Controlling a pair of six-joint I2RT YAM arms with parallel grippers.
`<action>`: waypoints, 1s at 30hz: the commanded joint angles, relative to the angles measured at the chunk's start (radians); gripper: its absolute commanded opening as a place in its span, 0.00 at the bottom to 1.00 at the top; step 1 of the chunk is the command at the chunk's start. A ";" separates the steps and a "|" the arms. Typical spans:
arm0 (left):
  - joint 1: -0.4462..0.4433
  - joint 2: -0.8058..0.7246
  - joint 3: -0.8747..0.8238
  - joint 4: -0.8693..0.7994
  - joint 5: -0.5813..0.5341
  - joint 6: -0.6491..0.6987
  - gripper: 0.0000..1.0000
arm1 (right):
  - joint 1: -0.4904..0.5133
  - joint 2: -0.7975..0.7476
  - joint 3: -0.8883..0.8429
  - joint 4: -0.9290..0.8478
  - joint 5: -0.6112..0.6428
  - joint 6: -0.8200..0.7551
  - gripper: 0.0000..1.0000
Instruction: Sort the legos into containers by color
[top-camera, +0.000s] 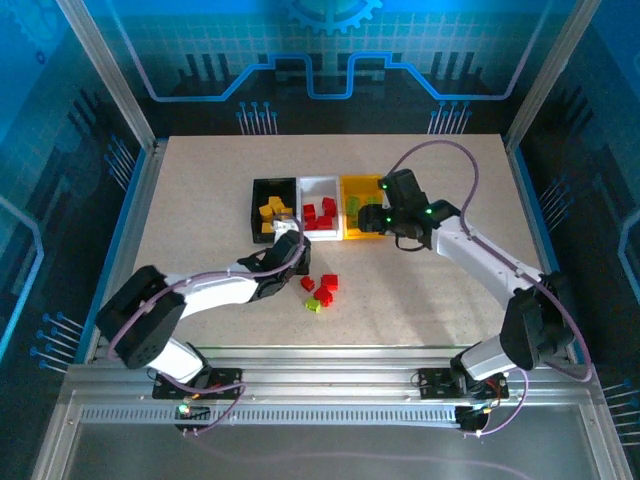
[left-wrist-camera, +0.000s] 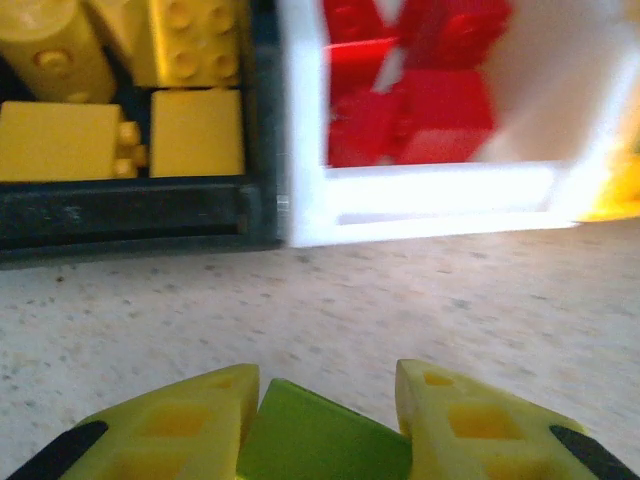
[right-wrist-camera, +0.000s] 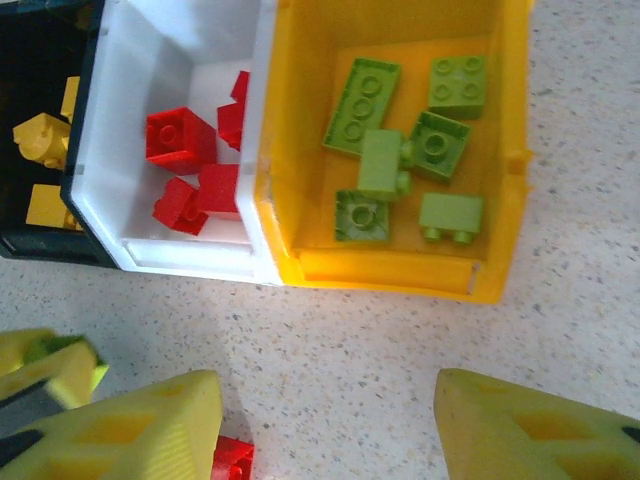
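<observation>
We are pinching a green lego (left-wrist-camera: 322, 448) in the left gripper (left-wrist-camera: 325, 395); the right gripper (right-wrist-camera: 328, 415) is hanging open and empty, over the right side of the yellow bin (right-wrist-camera: 400, 270).

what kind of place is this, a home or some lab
Probably a robotics lab test cell: the left arm and right arm bolted to an aluminium rail frame, a speckled table walled by blue panels with a gear graphic, the left jaws shut on a green lego.
</observation>
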 joint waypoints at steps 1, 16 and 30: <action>-0.014 -0.035 0.123 -0.150 0.084 -0.042 0.32 | -0.039 -0.074 -0.057 0.019 0.010 0.029 0.60; -0.004 0.532 0.842 -0.259 0.204 0.037 0.32 | -0.066 -0.200 -0.217 0.002 -0.001 0.060 0.60; 0.022 0.647 1.045 -0.281 0.277 -0.021 0.73 | -0.061 -0.225 -0.256 0.008 -0.059 0.056 0.61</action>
